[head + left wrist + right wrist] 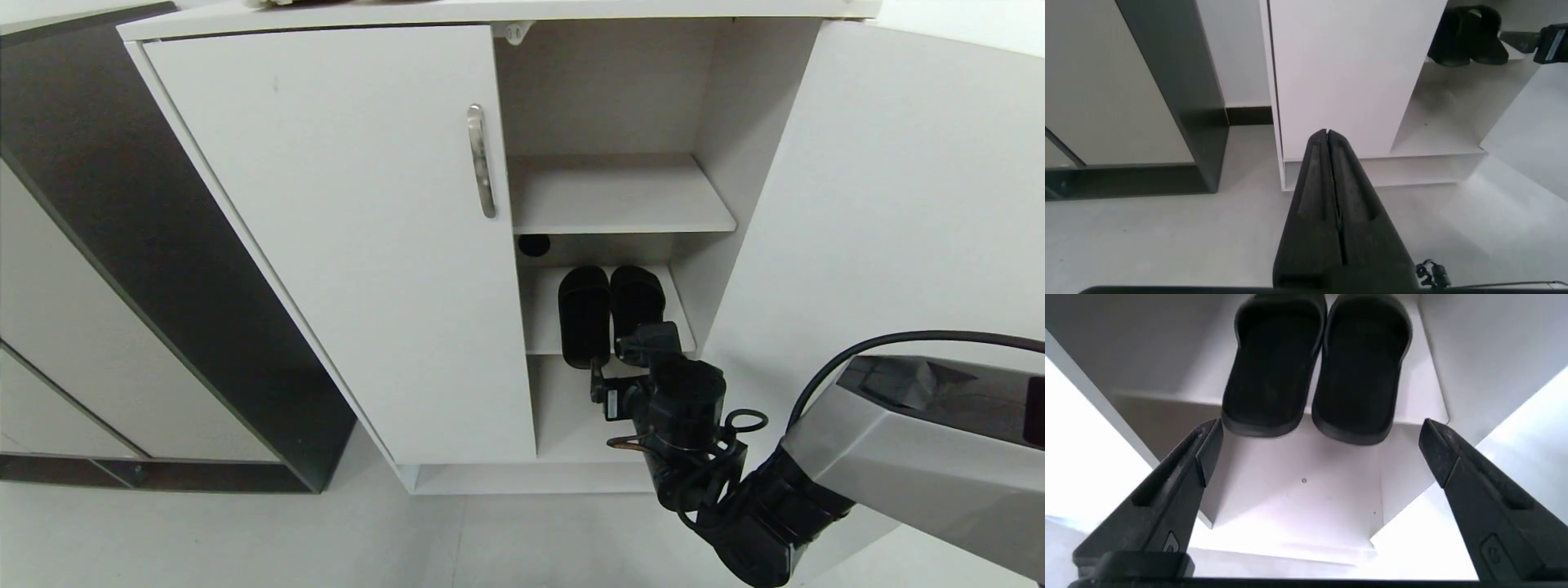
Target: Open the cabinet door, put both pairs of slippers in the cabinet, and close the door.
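White cabinet (490, 15): R door (882, 204) is swung wide open. L door (343, 245) is shut, w/ handle (482, 161) at its inner edge. One pair of black slippers (584, 314) sits side by side on the mid shelf (539, 318), heels poking over its front edge.

Right wrist view gives what the head view can't. The right gripper (1320, 431) has its fingers (1192, 469) spread wide w/ nothing between them, slippers just ahead and not touching. Head view places that gripper in front of the open side, just below mid-shelf level.

Left wrist view: left gripper (1327, 143) has fingers pressed together, holding nothing. It's out over the floor (1167, 237) facing the L door.
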Robot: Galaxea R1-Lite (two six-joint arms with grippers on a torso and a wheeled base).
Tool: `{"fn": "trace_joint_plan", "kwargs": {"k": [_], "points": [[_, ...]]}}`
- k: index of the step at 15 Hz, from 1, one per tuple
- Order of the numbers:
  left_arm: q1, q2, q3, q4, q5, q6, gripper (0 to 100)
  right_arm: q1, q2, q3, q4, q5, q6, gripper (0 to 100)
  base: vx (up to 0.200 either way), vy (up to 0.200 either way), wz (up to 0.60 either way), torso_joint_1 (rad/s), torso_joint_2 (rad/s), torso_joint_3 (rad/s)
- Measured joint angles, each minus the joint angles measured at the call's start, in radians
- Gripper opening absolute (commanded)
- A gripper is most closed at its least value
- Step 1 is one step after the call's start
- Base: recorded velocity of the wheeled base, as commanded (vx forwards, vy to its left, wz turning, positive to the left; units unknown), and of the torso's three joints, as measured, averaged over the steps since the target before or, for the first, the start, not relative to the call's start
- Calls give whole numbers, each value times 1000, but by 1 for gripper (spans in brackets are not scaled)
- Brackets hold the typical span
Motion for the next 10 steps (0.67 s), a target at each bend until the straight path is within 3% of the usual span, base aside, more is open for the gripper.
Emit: {"fn": "trace_joint_plan", "kwargs": {"k": [10], "points": [[0, 0, 0, 0, -3, 1, 0, -16, 11, 0, 3, 3, 0, 100, 0, 0, 0, 2, 4, 166]]}}
